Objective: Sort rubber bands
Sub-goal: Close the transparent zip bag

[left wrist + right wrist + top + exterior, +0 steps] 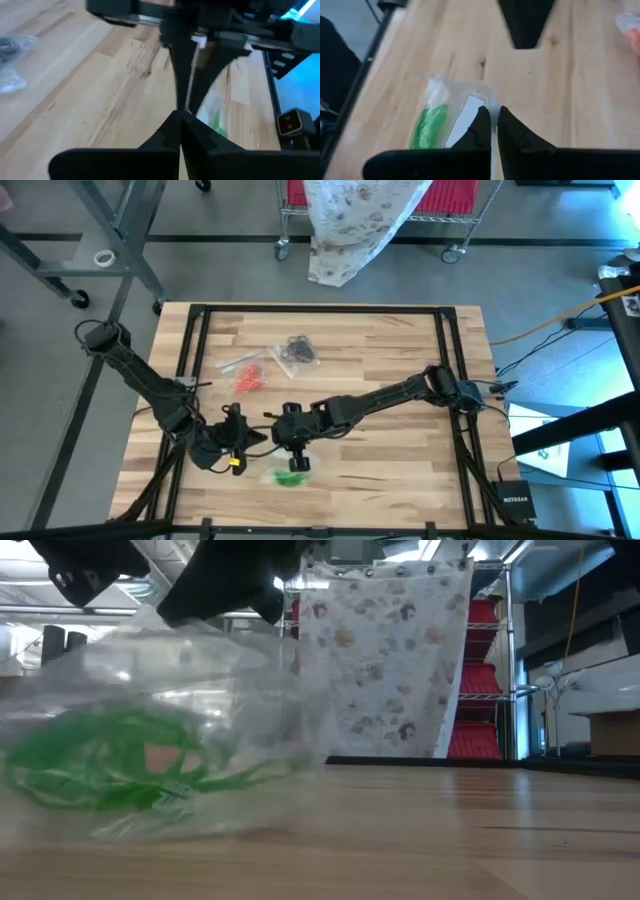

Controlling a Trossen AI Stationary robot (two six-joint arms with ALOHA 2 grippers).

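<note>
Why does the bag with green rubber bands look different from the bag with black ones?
The green bag holds bright green loops; the black bag holds dark ones. The green bag hangs over the table's near edge, right under the right claw, which is shut on its clear plastic edge; the black bag lies farther back, with no claw touching it. Both are small clear plastic bags, but only the black one lies on the wooden table.

Both end effectors meet above a green-filled bag (292, 476); orange (251, 377) and black bands (297, 348) (bagged) lie behind.
</note>
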